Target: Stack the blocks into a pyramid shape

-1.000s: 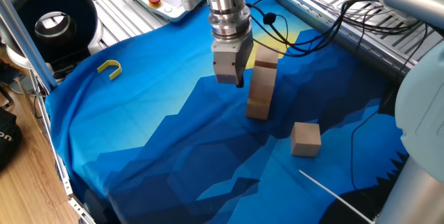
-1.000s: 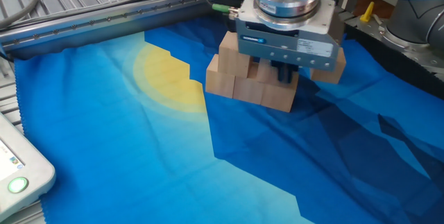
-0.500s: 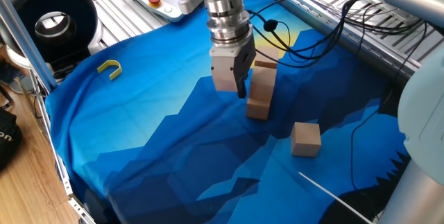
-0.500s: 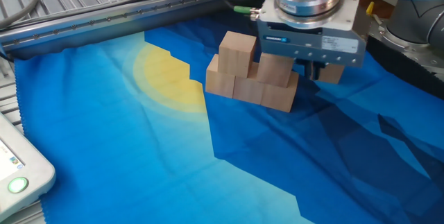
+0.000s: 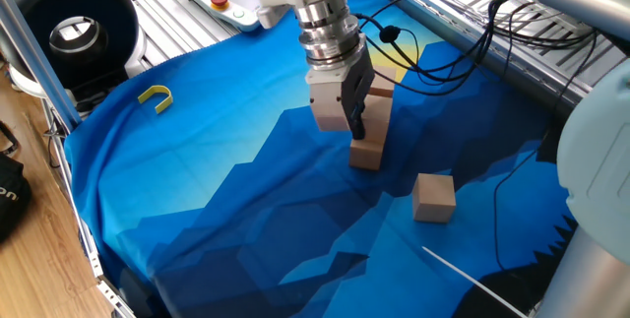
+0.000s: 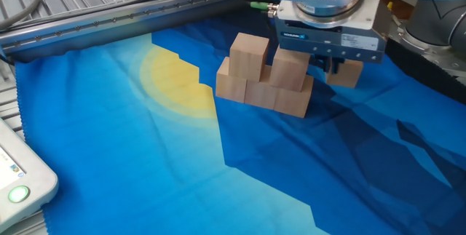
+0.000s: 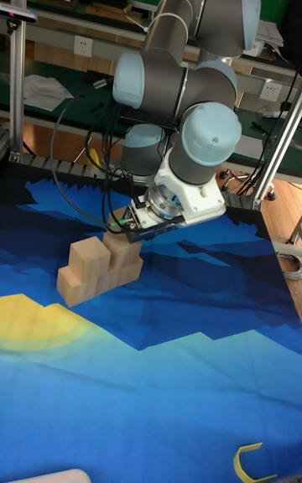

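One fixed view has the pincer [image 5: 356,126] hanging low right against the stack of plain light-brown wooden cubes [image 5: 370,121], and whether its jaws are spread or pressed together cannot be told from any angle. From the other fixed view, that stack [image 6: 263,78] shows a bottom row with two cubes sitting on top, the pincer body [image 6: 325,37] just over the stack's right end. One lone wooden cube [image 5: 433,197] sits apart from the stack on the blue patterned cloth [image 5: 226,190] covering the counter. A small yellow U-shaped piece [image 5: 156,97] lies well away from the stack.
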You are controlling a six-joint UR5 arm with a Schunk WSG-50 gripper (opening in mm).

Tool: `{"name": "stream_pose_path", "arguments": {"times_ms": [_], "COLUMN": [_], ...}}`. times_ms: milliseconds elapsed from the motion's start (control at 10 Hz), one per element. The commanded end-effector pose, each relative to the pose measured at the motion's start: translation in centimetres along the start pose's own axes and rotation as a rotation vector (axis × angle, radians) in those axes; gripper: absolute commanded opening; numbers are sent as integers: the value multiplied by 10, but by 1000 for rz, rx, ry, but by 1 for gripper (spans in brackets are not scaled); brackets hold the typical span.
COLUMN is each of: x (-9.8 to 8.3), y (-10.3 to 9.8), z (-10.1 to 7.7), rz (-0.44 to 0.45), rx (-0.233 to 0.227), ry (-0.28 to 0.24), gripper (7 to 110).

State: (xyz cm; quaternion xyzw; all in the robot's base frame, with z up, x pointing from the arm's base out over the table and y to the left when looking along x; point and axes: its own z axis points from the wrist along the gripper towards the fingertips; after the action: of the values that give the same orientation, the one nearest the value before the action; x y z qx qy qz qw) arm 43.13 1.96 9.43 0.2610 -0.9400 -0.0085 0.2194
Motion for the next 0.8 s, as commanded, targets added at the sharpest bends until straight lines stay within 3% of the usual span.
{"name": "stream_pose_path", "arguments": {"times_ms": [0,300,700], "x": [4,10,8], "y": [-10,-16,-15], "z": [3,4,4], "rz": [-15,-19,-8], "rx": [21,36,33], "ry": [21,44,36], "gripper": [7,7,7]}}
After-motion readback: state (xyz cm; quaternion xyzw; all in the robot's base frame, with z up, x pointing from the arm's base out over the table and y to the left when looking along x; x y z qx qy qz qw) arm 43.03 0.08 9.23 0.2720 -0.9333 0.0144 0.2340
